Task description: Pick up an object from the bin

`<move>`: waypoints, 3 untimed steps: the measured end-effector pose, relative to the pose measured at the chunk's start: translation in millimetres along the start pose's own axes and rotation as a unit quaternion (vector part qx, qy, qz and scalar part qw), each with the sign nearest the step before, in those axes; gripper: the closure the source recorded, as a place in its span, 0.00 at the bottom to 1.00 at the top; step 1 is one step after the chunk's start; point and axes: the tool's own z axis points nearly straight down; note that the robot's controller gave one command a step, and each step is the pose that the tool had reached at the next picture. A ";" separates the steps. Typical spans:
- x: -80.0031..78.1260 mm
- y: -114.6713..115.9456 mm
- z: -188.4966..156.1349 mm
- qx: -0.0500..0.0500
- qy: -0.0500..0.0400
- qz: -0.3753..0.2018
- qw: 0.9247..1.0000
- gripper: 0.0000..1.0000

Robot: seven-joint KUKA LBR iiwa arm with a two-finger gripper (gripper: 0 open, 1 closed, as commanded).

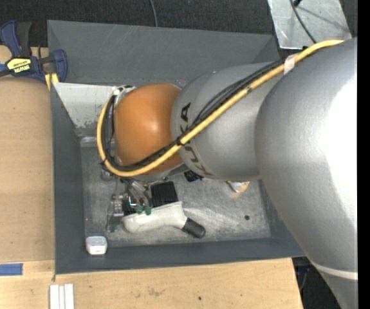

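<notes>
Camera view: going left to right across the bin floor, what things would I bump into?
Small white block → long white thing with a black end → little pale thing tucked under the arm.

the grey bin [69, 192] was seen from a single camera set above it and tilted somewhat to one side. it was framed closely, its floor placed in the lower middle of the frame. the arm [300, 147] was caught large and near, reaching in from the right edge.
</notes>
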 end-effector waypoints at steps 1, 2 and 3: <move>-2.3 -0.8 -4.6 -0.001 -0.004 0.002 1.000 0.00; -21.7 -79.7 44.1 -0.003 -0.001 -0.039 0.999 0.00; -27.5 -102.7 43.1 0.000 -0.003 -0.048 0.999 0.00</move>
